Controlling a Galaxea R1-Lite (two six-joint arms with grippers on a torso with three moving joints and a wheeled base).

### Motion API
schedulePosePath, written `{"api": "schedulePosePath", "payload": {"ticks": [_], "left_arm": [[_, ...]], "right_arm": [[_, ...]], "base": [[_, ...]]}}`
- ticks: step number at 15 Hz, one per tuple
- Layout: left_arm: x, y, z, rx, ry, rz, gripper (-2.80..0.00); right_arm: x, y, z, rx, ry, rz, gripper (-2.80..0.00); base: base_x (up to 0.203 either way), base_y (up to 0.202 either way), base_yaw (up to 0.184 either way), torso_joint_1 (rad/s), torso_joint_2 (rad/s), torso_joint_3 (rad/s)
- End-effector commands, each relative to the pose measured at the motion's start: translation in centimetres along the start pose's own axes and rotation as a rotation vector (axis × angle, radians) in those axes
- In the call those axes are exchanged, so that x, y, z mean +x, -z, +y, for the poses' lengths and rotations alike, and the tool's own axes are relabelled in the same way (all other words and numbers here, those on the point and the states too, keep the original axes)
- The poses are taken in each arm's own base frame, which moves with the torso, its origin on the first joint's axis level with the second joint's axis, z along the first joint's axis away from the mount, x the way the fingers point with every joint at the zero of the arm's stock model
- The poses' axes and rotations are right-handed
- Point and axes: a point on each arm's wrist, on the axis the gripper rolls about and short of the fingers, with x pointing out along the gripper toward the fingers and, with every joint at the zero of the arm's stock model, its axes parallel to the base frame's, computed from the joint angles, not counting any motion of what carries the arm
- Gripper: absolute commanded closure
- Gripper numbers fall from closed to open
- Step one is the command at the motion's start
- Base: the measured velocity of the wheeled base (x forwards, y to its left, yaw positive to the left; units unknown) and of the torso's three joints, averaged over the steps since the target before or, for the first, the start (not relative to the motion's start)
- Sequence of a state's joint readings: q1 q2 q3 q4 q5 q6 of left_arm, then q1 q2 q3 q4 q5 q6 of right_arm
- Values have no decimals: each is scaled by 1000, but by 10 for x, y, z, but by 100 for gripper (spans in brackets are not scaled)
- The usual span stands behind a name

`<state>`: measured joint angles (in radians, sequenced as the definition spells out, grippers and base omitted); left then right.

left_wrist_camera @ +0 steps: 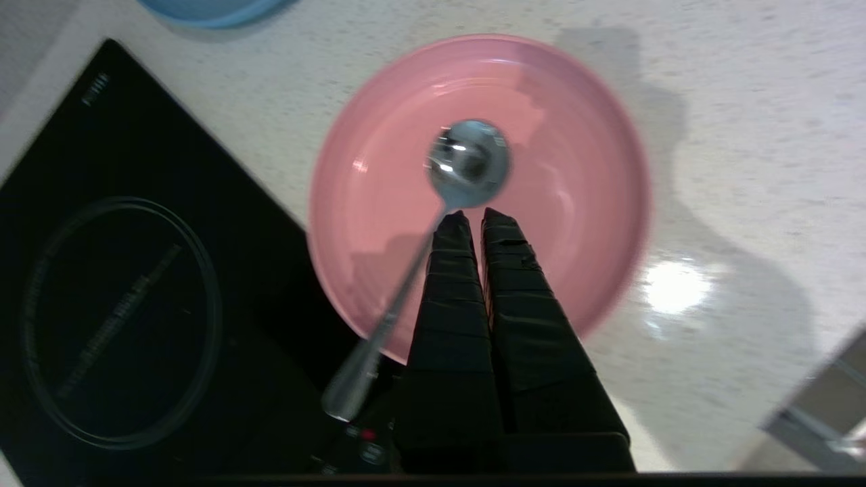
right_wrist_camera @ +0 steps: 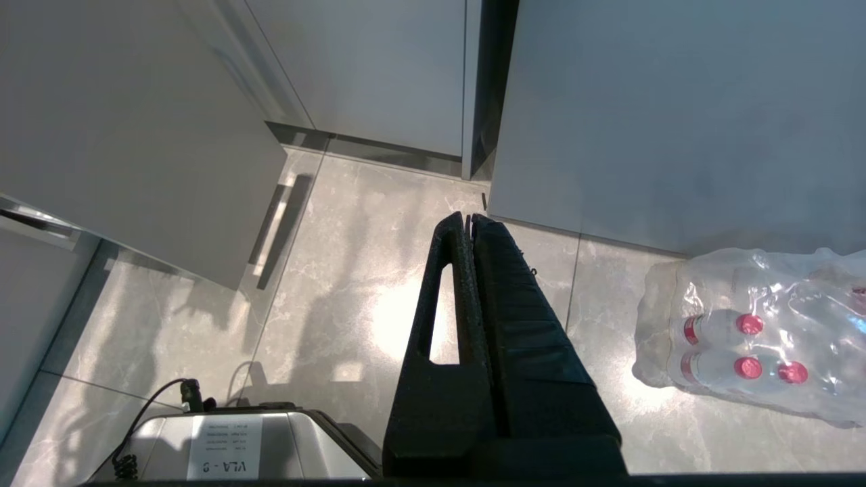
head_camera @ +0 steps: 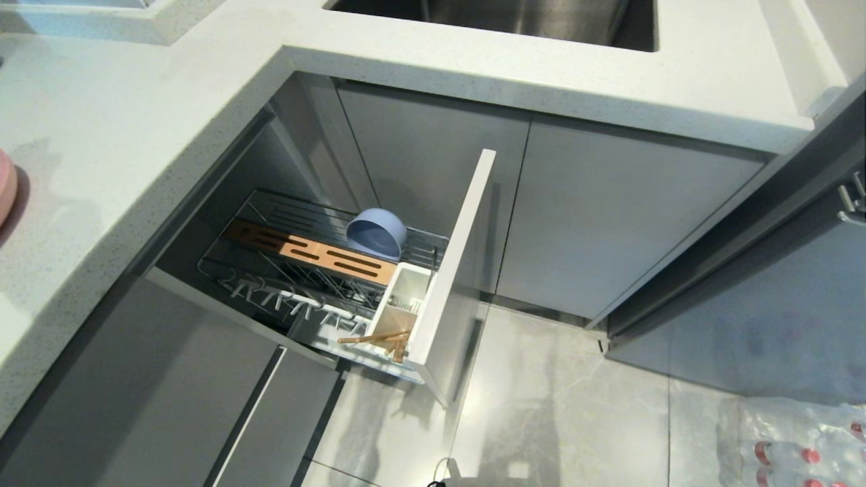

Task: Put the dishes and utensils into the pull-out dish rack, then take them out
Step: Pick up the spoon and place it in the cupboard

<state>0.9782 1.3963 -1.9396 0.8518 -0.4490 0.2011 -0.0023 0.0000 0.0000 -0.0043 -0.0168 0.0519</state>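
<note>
Spoon (left_wrist_camera: 433,223) on pink plate, beside shut left gripper (left_wrist_camera: 472,215), blurred

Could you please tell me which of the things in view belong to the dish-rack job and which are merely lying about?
Job:
pull-out dish rack
blue-grey bowl
chopsticks
pink plate
spoon, on the pink plate beside the shut left gripper

Lying about:
light blue plate
black cooktop
pack of water bottles
sink
</note>
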Motion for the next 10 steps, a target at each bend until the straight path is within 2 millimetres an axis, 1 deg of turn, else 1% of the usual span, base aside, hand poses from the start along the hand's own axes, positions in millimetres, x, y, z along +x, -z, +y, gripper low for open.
{"api": "schedulePosePath", "payload": {"ticks": [1, 2, 4, 7, 10], "left_arm": [[20, 6, 22, -1, -15, 48, 0], [25, 8, 29, 20, -15, 56, 0], [32, 9, 37, 33, -5, 60, 0], [38, 12, 43, 42, -12, 79, 0], [37, 16, 41, 40, 1, 112, 0]], "right_arm": [[0, 0, 0, 0, -1, 0, 0], [0, 0, 0, 0, 1, 0, 0], [0, 0, 0, 0, 1, 0, 0], [0, 0, 0, 0, -1, 0, 0], [0, 0, 0, 0, -1, 0, 0]], "base": [[0, 0, 0, 0, 0, 0], [0, 0, 0, 0, 0, 0], [0, 0, 0, 0, 0, 0], [0, 0, 0, 0, 0, 0], [0, 0, 0, 0, 0, 0]]}}
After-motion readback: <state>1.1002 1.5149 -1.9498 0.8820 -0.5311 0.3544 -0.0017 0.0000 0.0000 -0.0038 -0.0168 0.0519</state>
